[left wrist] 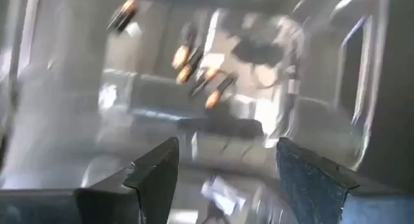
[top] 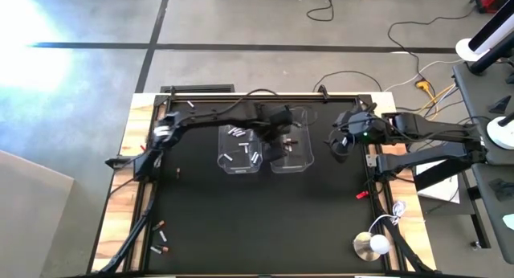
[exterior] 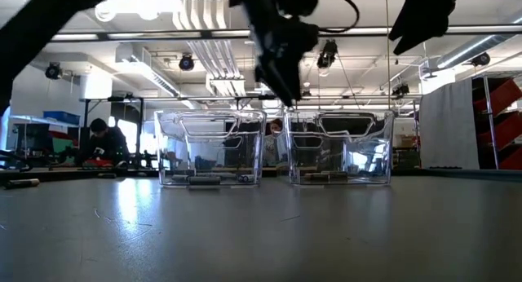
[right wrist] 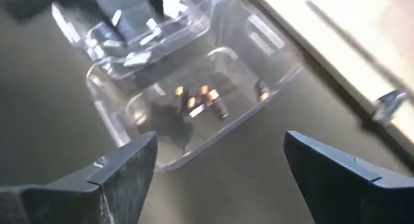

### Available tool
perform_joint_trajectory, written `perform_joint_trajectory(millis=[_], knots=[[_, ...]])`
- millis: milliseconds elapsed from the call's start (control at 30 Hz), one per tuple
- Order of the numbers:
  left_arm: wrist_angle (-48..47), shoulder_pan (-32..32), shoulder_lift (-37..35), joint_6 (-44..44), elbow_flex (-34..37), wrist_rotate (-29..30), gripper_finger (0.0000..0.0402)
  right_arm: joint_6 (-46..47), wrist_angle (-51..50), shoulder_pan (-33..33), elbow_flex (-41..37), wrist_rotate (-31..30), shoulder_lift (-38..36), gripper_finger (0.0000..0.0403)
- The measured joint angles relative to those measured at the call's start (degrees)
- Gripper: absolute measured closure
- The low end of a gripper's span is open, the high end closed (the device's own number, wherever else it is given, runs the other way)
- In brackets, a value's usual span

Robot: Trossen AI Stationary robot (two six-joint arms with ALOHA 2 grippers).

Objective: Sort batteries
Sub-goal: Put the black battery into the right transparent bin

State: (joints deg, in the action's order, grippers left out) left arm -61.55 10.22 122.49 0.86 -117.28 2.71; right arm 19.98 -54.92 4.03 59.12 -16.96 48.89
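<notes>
Two clear bins [top: 239, 153] [top: 291, 152] stand side by side, nearly touching, near the middle of the black mat [top: 265, 222]. Beside the mat's right edge, well apart from the bins, lies a small red clip [top: 361, 194]. Close to the mat's near right corner a round white object [top: 373, 245] rests on its right edge with a white cable [top: 395, 210] just beside it. In the low view a seated person [exterior: 104, 142] shows in the room beyond the left bin [exterior: 210, 148].
</notes>
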Motion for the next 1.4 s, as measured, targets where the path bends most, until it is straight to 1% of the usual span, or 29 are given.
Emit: perform_joint_trajectory(millis=[100,200,300,400,533,667,767,867,967,1067,1200,1333,1400], knots=[[1.68,-1.21,-8.3,3.72,11.63,3.91,0.017,2.67,0.42,-0.41,-0.14,2.51,1.72,0.007],[3.84,-2.86,-18.12,9.92,23.78,5.47,0.017,5.02,2.18,-1.46,0.2,3.07,3.93,0.0069],[3.93,-5.14,-27.91,18.21,35.16,5.64,0.017,6.82,5.68,-2.34,1.19,2.99,6.65,0.0075],[3.67,-8.07,-37.18,29.19,45.26,5.79,0.017,7.79,7.85,-3.24,3.22,2.96,9.93,0.0082],[4.38,-12.63,-47.75,40.83,55.02,7.15,0.017,7.95,7.63,-4.86,8.05,3.0,14.24,0.0093],[4.55,-16.02,-54.64,54.32,61.04,8.92,0.017,9.0,7.59,-6.51,12.46,2.96,17.81,0.01],[3.9,-17.73,-57.72,63.49,65.59,8.98,0.017,10.82,7.54,-8.03,15.12,2.42,20.36,0.0104],[3.78,-18.97,-59.49,70.01,70.67,9.12,0.017,13.32,7.41,-9.71,17.44,2.42,23.01,0.0108],[3.64,-19.08,-59.86,77.23,75.39,9.44,0.017,13.47,7.29,-11.36,19.91,2.42,25.5,0.0113],[3.53,-19.06,-59.77,82.96,78.6,9.58,0.017,12.89,7.18,-12.24,22.23,2.42,27.66,0.0118],[3.28,-19.06,-59.04,87.44,80.92,9.62,0.017,9.86,7.2,-12.28,24.57,1.95,29.63,0.0125],[0.41,-19.06,-57.74,90.31,82.23,8.28,0.017,3.44,7.16,-11.59,25.43,-0.59,30.49,0.0133],[0.87,-19.02,-56.91,90.7,82.32,8.06,0.017,1.2,7.04,-10.84,25.54,-1.06,30.5,0.0137]])
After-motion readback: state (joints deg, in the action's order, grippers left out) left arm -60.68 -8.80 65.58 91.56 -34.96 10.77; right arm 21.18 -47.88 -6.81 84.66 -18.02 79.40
